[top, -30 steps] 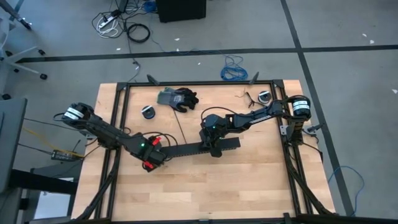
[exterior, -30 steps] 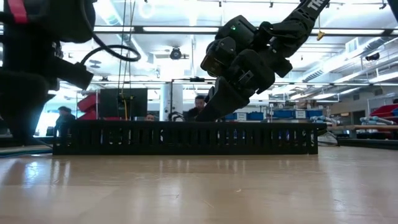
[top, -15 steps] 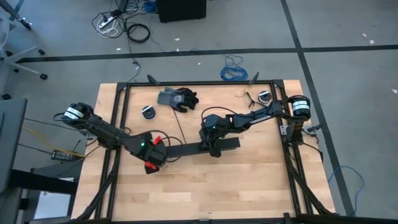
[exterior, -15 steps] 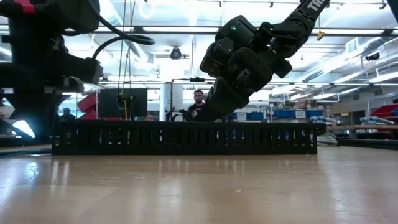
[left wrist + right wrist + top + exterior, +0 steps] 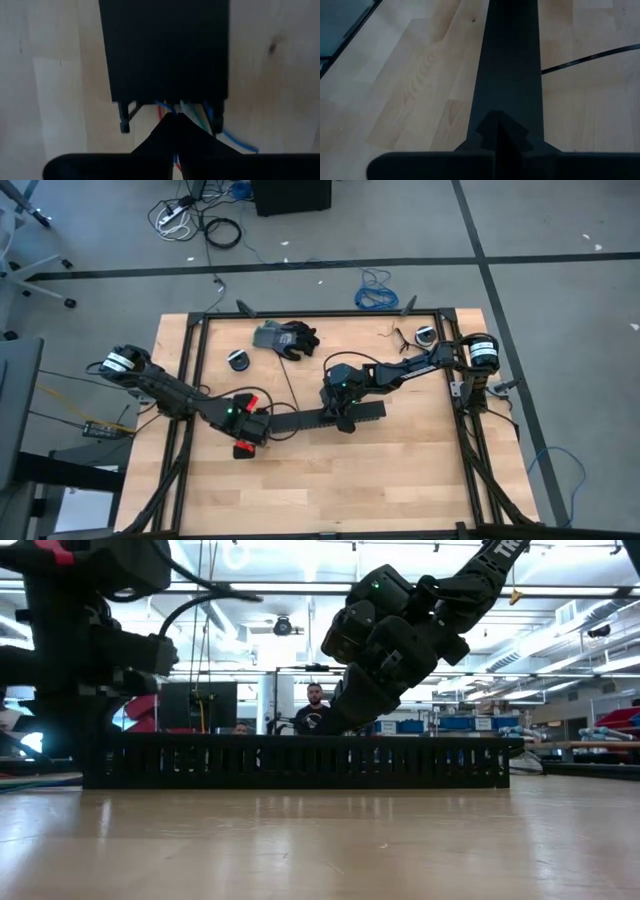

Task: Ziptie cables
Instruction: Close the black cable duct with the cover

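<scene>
1. Cables (image 5: 200,117): thin, soft wires in blue, green, red and white poke out of the end of the long black slotted plastic channel (image 5: 310,420), which lies flat in the middle of the pale wooden table (image 5: 330,480).
2. They look light and floppy, so they will bend and slip apart if pinched at the tips. I think the best place to grab them is close to the channel mouth, where they sit together.
3. The left gripper (image 5: 175,116) is at that end, its two dark fingers pressed together right at the wires (whether a wire is caught between them I cannot tell).
4. The right gripper (image 5: 496,122) is clenched too, pressing down on top of the channel near its middle. It seems to hold the channel steady.
5. Other things sit well apart at the far edge: a grey and black glove (image 5: 286,338) and a small round black spool (image 5: 239,359).
6. A thin black cord (image 5: 590,57) runs across the wood beside the channel and could snag.
</scene>
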You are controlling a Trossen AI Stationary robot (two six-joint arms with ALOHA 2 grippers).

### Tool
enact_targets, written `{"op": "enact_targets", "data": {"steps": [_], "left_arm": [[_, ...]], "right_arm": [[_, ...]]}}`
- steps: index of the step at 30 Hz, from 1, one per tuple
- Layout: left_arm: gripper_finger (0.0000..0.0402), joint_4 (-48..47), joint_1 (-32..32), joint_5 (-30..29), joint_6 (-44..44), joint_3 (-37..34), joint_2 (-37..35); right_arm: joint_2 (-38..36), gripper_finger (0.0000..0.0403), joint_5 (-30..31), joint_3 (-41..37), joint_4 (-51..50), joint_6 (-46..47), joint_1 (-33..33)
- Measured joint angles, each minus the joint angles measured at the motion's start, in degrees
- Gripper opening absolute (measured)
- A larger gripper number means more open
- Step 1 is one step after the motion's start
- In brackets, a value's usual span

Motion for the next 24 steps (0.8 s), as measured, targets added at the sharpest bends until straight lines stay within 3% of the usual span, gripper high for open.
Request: {"op": "enact_targets", "data": {"steps": [10, 24], "left_arm": [[0.0, 6.5, 0.4, 2.0, -0.3, -3.5, 0.0], [0.0, 8.3, 0.4, 1.7, -0.7, -3.7, 0.0]], "right_arm": [[0.0, 0.0, 0.0, 0.0, 0.0, 0.0, -0.1], [0.0, 0.0, -0.1, 0.0, 2.5, 1.5, -0.1]]}}
